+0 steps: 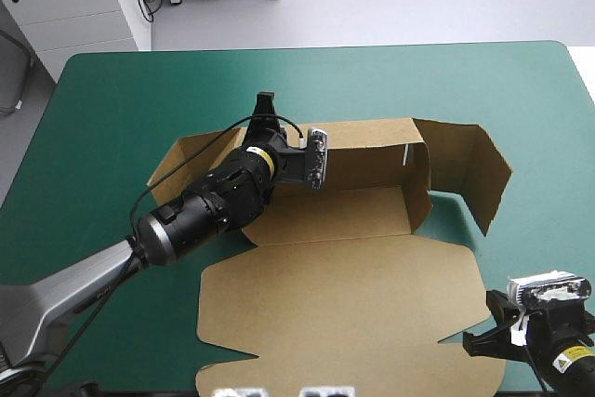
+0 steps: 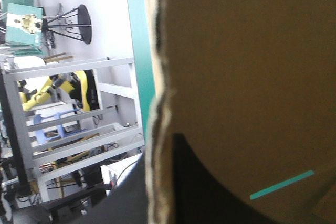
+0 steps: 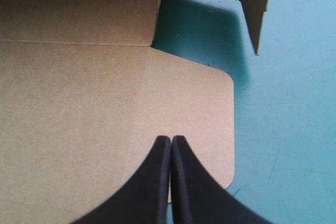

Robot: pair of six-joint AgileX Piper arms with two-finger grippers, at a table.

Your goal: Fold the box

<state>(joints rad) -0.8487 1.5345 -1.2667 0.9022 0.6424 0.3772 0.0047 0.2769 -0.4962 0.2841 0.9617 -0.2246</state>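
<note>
The box (image 1: 344,258) lies mid-surface (image 1: 112,90), lid flat toward me — my left fingers (image 2: 205,192) pinch its far wall, I judge to keep it raised, while my right fingers (image 3: 152,182), pressed together and empty, wait over the lid's corner.

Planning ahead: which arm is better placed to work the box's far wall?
Probably left: the left gripper clamps the box's far wall; the right gripper hovers shut over the lid's near corner.

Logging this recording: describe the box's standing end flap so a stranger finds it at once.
On the teal-green table, the brown box lies with its lid flat toward the near edge. Beyond the right end of its back wall stands the end flap, bent mid-way and tapering to a point, unlike the straight wall.
</note>
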